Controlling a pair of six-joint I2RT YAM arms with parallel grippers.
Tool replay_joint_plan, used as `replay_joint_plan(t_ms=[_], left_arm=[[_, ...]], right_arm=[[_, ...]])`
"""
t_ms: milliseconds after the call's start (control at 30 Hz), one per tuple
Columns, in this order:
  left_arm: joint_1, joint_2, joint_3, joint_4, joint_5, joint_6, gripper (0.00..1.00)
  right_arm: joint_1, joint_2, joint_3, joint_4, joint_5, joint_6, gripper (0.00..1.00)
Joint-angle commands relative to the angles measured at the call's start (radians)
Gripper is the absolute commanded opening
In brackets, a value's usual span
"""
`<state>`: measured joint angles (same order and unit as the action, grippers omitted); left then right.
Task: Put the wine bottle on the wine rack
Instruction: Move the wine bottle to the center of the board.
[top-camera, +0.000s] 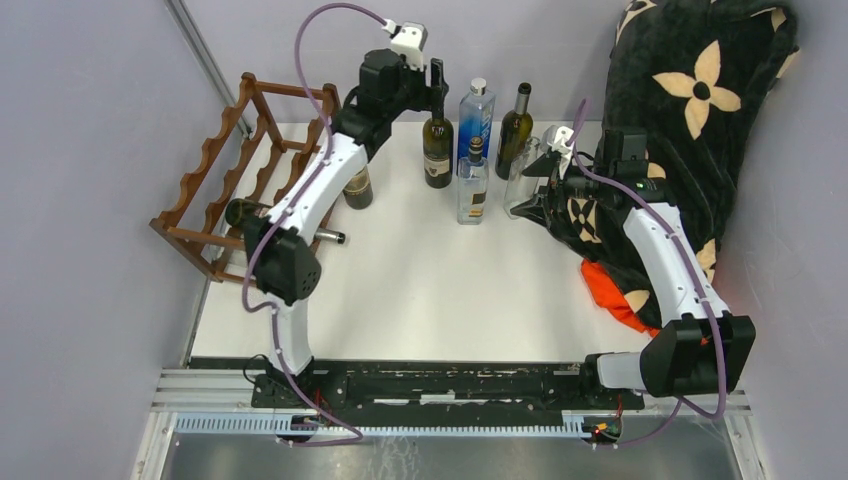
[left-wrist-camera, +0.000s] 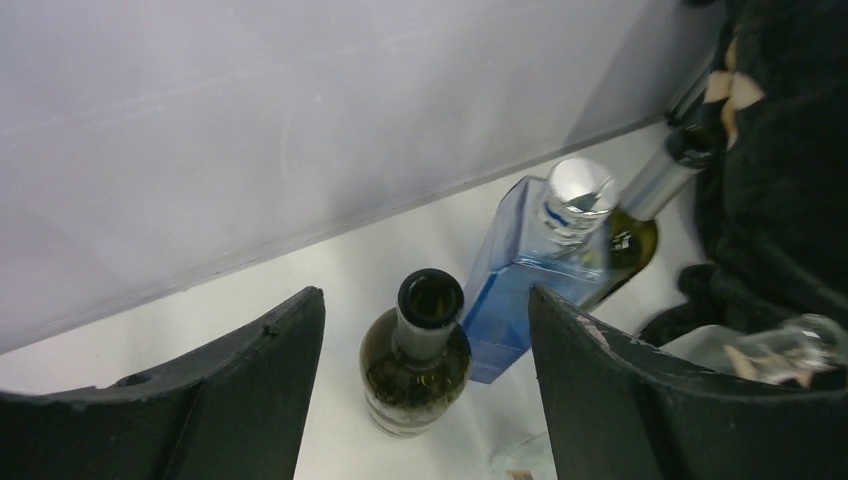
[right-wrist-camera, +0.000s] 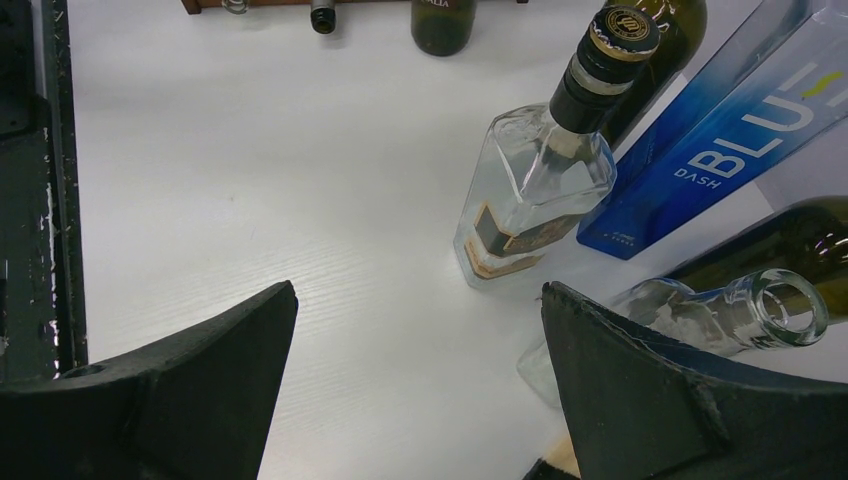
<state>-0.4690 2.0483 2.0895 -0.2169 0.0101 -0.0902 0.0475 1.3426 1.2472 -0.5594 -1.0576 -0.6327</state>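
Note:
The wine rack (top-camera: 215, 165), dark reddish-brown wood, stands at the table's left edge. One dark bottle (top-camera: 250, 213) lies across it, neck pointing right. A dark green wine bottle (top-camera: 437, 150) stands upright at the back. My left gripper (top-camera: 437, 76) hangs over its top. In the left wrist view the gripper (left-wrist-camera: 425, 292) is open, and the bottle's uncorked mouth (left-wrist-camera: 430, 298) sits below, between the fingers (left-wrist-camera: 250, 390), touching neither. My right gripper (top-camera: 537, 192) is open over bare table (right-wrist-camera: 420, 290), holding nothing.
Beside the wine bottle stand a blue bottle (top-camera: 477, 112), a clear square bottle (top-camera: 472, 188), a green bottle (top-camera: 515, 130) and a clear glass bottle (top-camera: 522, 172). Another dark bottle (top-camera: 358, 188) stands behind the left arm. A black flowered blanket (top-camera: 700, 90) fills the right.

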Motion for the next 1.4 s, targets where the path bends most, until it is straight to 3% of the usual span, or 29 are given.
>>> replay_joint_plan(t_ms=[0, 267, 367, 567, 1033, 1367], left_arm=[[0.002, -0.267, -0.091, 0.057, -0.001, -0.039, 0.82], [0.004, -0.586, -0.454, 0.052, -0.051, -0.014, 0.95], [0.006, -0.667, -0.534, 0.013, -0.109, -0.007, 1.0], [0.015, -0.741, -0.602, -0.116, -0.167, -0.041, 1.0], [0.105, -0.683, -0.66, -0.207, -0.152, -0.204, 0.99], [0.121, -0.486, -0.513, -0.266, -0.332, -0.186, 0.94]], right_arm=[[-0.003, -0.032, 0.033, 0.029, -0.033, 0.008, 0.98], [-0.002, -0.037, 0.019, 0.018, -0.03, -0.009, 0.98], [-0.003, -0.035, 0.019, 0.016, -0.031, -0.01, 0.98], [-0.002, -0.036, 0.011, 0.02, -0.033, -0.008, 0.98], [-0.001, -0.041, -0.013, 0.025, -0.023, -0.009, 0.98], [-0.001, -0.045, -0.011, 0.032, -0.026, -0.005, 0.98]])
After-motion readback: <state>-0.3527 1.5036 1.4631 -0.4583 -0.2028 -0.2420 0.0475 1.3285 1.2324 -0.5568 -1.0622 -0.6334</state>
